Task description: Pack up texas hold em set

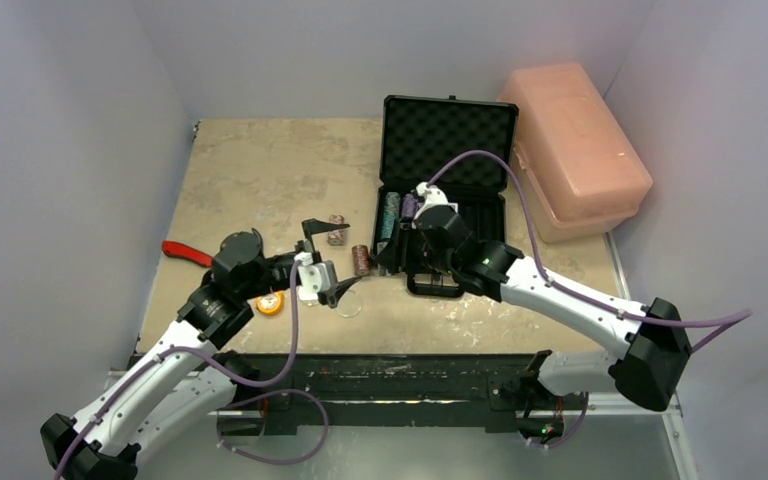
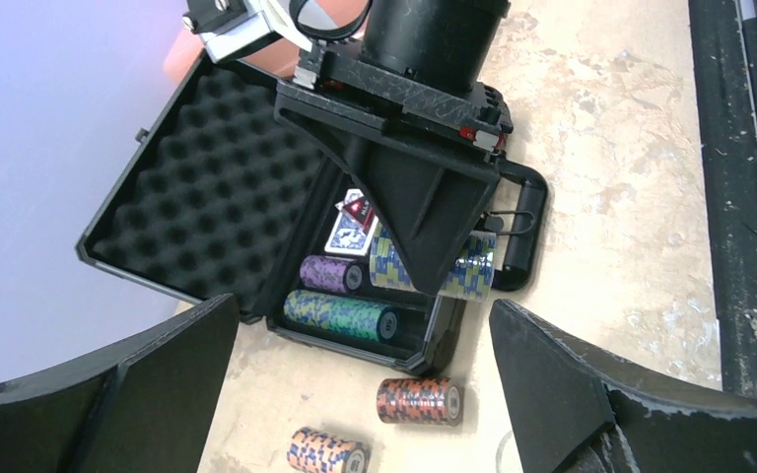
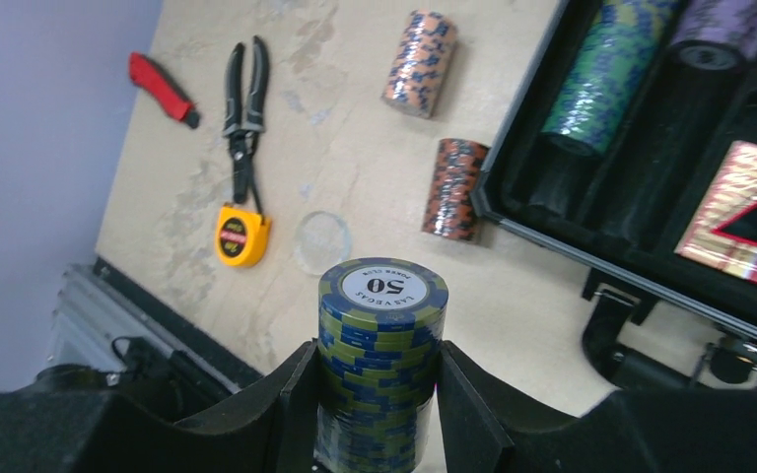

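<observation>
Beige surface (image 1: 260, 170) carries everything. The right end effector (image 3: 377, 360) is clamped on a stack of blue-green chips (image 3: 382, 296), with the open black case (image 1: 448, 130) just beside it. The left end effector (image 1: 335, 260) stands wide apart, with two loose chip stacks (image 2: 419, 401) lying just ahead of it.

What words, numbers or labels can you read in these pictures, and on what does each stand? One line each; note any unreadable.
"50": top face of the chip stack in the right gripper.
"LAS VEGAS": small ring lettering round that face; the rest is too small.
"ALL": cut off by the frame edge, on the card deck in the briefcase.
Label on the tape measure: too blurred to read.
</observation>
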